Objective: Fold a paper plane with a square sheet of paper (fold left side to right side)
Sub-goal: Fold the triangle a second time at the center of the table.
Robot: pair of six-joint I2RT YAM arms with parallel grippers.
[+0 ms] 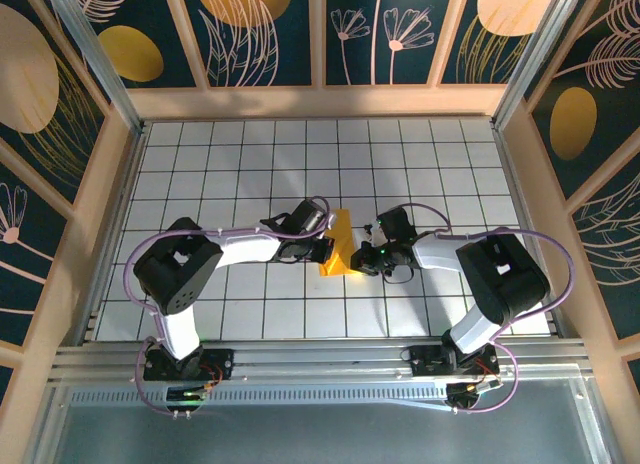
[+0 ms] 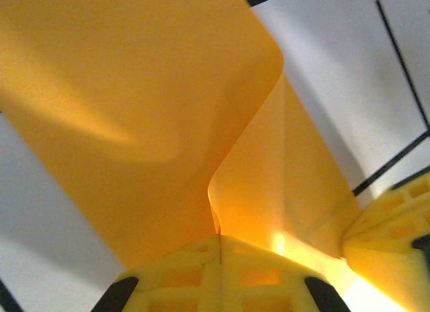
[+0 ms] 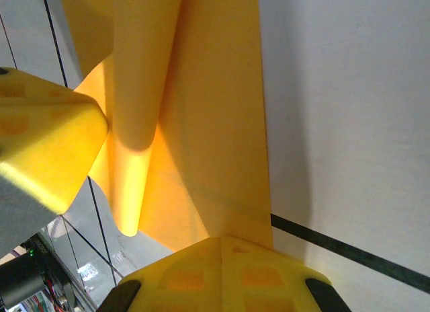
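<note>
1. A thin orange-yellow sheet of paper (image 1: 340,236) sits near the middle of the white tiled table (image 1: 240,154). It lies between the two arms and is partly folded into a narrow strip.
2. The left gripper (image 2: 220,248) is clamped on the sheet. Its yellow fingers (image 2: 181,282) are pressed together, with the paper pinched in the seam between them.
3. In the left wrist view, one layer of the sheet bows up and over to the left. A second layer lies flatter on the right, reaching the other gripper's yellow finger.
4. The right gripper (image 3: 225,248) is also closed on the sheet, gripping the opposite long edge, its jaws together on the paper.
5. In the right wrist view, one layer curls into a soft roll along the sheet's length, just beside the left gripper's finger.
6. Whether the sheet's underside touches the table cannot be told.
</note>
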